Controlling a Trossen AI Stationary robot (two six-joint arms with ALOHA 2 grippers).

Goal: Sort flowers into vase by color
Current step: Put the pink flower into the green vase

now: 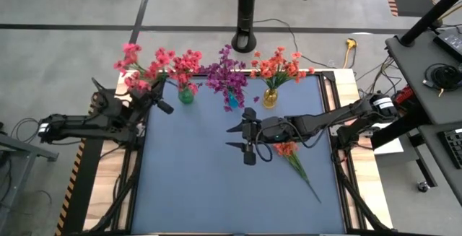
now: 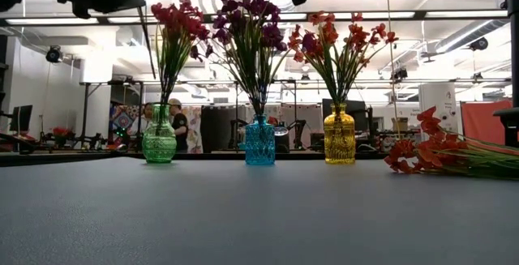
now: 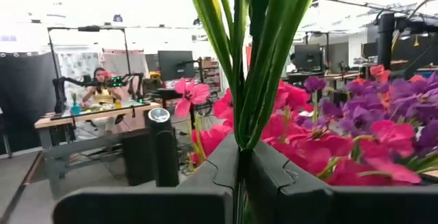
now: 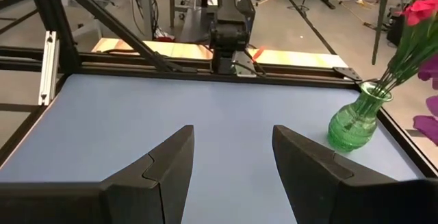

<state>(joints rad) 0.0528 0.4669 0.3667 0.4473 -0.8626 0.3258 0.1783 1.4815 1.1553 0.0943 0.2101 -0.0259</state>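
The left gripper (image 1: 149, 92) is clenching the green stems of a pink-red sprig (image 1: 133, 66), carrying it raised just beside the green vase (image 1: 187, 95), evidently to add it to the matching pink-red flowers there. An orange-red sprig (image 1: 292, 156) is lying flat on the table, well apart from the green vase, unsorted. The right gripper (image 1: 247, 138) is hanging with its jaws parted and empty, between the green vase and that sprig, probably preparing to collect it.

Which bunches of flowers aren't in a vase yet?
The orange-red sprig lying flat on the mat beside the right tool and the pink-red sprig held in the left gripper; the other bunches stand in vases.
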